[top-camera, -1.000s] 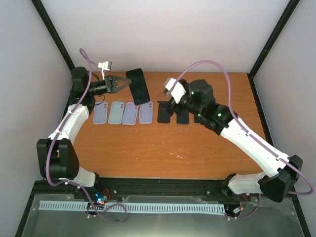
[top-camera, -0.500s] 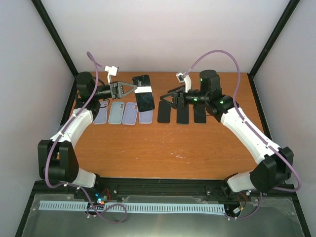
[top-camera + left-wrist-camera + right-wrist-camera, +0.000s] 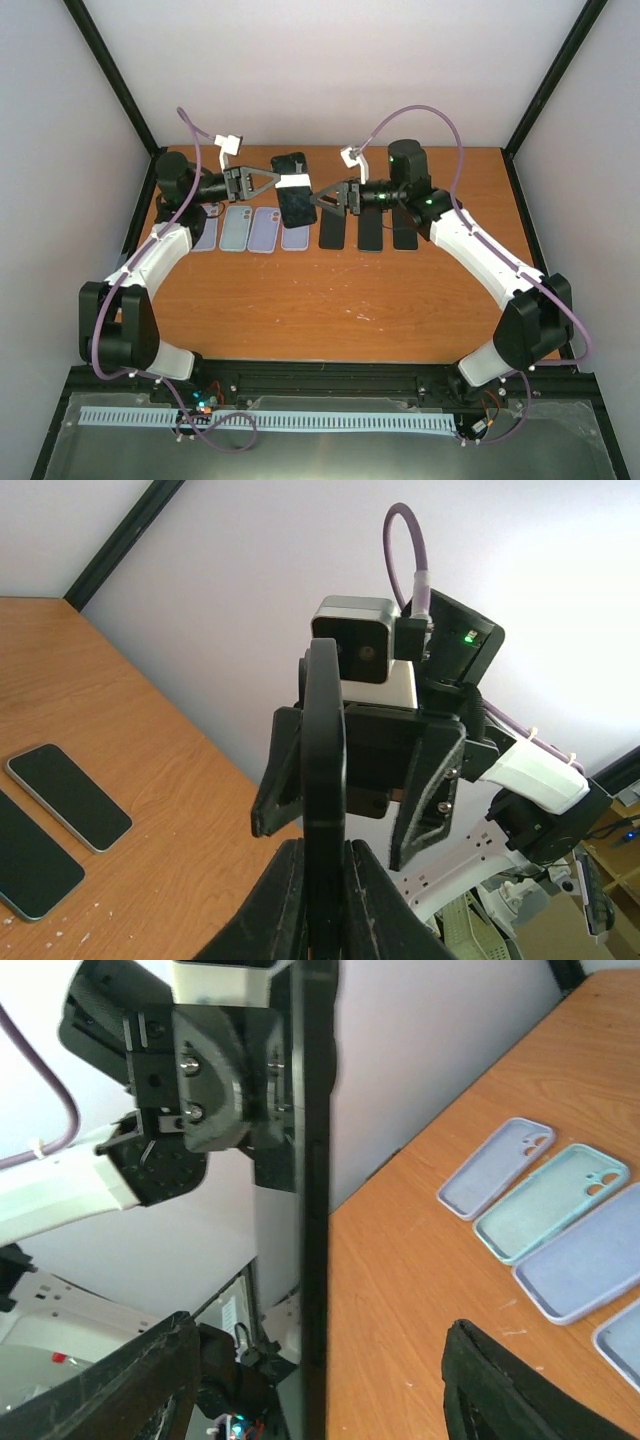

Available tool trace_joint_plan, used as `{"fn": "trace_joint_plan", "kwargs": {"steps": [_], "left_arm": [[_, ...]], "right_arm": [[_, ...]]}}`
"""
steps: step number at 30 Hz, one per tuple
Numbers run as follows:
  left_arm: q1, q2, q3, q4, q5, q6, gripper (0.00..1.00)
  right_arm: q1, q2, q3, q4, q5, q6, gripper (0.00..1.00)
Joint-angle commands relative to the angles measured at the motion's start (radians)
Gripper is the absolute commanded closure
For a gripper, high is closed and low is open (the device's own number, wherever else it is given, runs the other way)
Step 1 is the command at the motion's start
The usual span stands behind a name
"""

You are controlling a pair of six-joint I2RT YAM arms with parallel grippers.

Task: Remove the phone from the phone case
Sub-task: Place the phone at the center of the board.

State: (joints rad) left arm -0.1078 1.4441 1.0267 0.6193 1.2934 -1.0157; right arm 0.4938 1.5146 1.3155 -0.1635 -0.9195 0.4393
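While cased phone (image 3: 298,205) hangs aloft | wooden table (image 3: 330,300) | pale walls (image 3: 330,70)

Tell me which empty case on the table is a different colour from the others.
The mint-green case, second from the left in the row. It sits among three lavender cases of the same shape.

Phone (image 3: 296,196) above cases (image 3: 248,229), left of phones (image 3: 370,232)
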Motion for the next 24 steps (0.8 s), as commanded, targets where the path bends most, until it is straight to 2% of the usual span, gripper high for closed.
{"fn": "trace_joint_plan", "kwargs": {"steps": [1, 7, 17, 18, 20, 21, 22, 24], "left_arm": [[-0.017, -0.024, 0.006, 0.122, -0.008, -0.053, 0.99], [-0.029, -0.022, 0.007, 0.121, -0.021, -0.048, 0.99], [-0.034, -0.016, 0.009, 0.085, -0.049, -0.025, 0.99], [-0.035, -0.017, 0.010, 0.077, -0.054, -0.018, 0.99], [-0.035, -0.018, 0.014, 0.045, -0.063, 0.004, 0.89], [-0.035, -0.018, 0.021, 0.015, -0.067, 0.024, 0.78], [-0.035, -0.017, 0.035, -0.028, -0.073, 0.053, 0.60], [-0.034, -0.014, 0.073, -0.138, -0.095, 0.135, 0.33]], "right_arm": [[0.032, 0.013, 0.053, 0.034, -0.030, 0.017, 0.36], [0.040, 0.045, 0.069, 0.073, -0.062, 0.069, 0.52], [0.039, 0.044, 0.078, 0.080, -0.081, 0.083, 0.95], [0.038, 0.039, 0.079, 0.074, -0.081, 0.080, 0.97], [0.031, 0.027, 0.079, 0.058, -0.081, 0.066, 0.97], [0.027, 0.019, 0.077, 0.046, -0.079, 0.055, 0.97], [0.018, 0.008, 0.076, 0.031, -0.074, 0.036, 0.97], [0.009, -0.021, 0.066, -0.008, -0.045, -0.009, 0.97]]}}
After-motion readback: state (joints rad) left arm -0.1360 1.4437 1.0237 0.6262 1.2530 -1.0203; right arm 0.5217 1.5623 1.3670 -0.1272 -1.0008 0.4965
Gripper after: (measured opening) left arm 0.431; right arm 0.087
